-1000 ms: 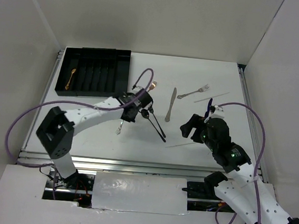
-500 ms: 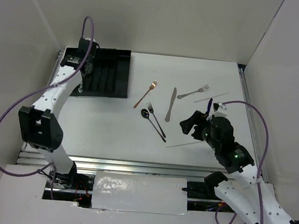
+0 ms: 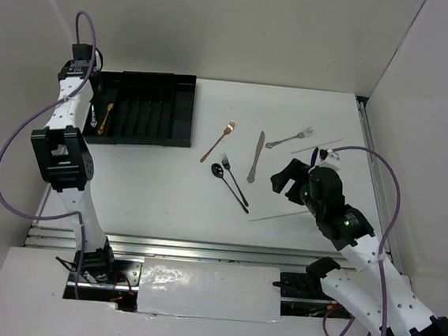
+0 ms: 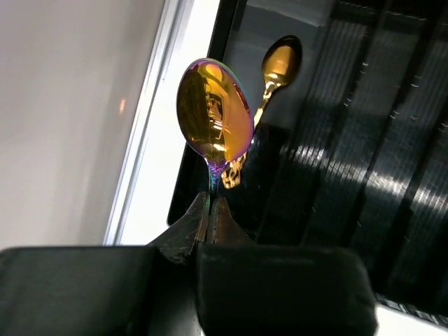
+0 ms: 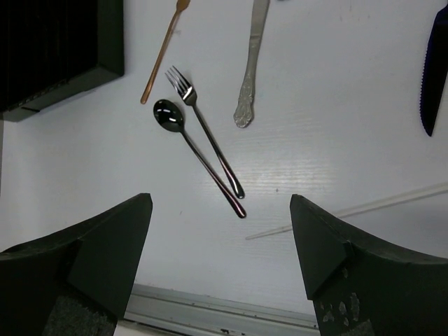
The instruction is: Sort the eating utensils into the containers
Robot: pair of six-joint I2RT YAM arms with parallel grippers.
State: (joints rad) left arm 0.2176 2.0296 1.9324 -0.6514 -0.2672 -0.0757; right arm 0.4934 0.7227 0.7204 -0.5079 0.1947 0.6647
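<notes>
My left gripper (image 4: 211, 199) is shut on the handle of a spoon (image 4: 213, 112) with a shiny gold-iridescent bowl. It holds the spoon above the left edge of the black cutlery tray (image 4: 392, 140). A copper-gold spoon (image 4: 280, 63) lies in a slot just beyond. In the top view the left gripper (image 3: 89, 104) is at the tray's (image 3: 178, 108) left end. My right gripper (image 5: 220, 199) is open and empty above the table, near a black spoon (image 5: 168, 115), black fork (image 5: 203, 133), silver knife (image 5: 252, 63) and copper fork (image 5: 162, 56).
A silver fork (image 3: 290, 139) and a dark blue knife (image 3: 314, 159) lie at the right. Thin pale sticks (image 3: 279, 215) lie near the right gripper and by the silver fork (image 3: 317, 147). White walls close in the table on three sides.
My left arm swung from the middle of the table to the tray's left end, carrying the spoon. The right arm has barely moved.
</notes>
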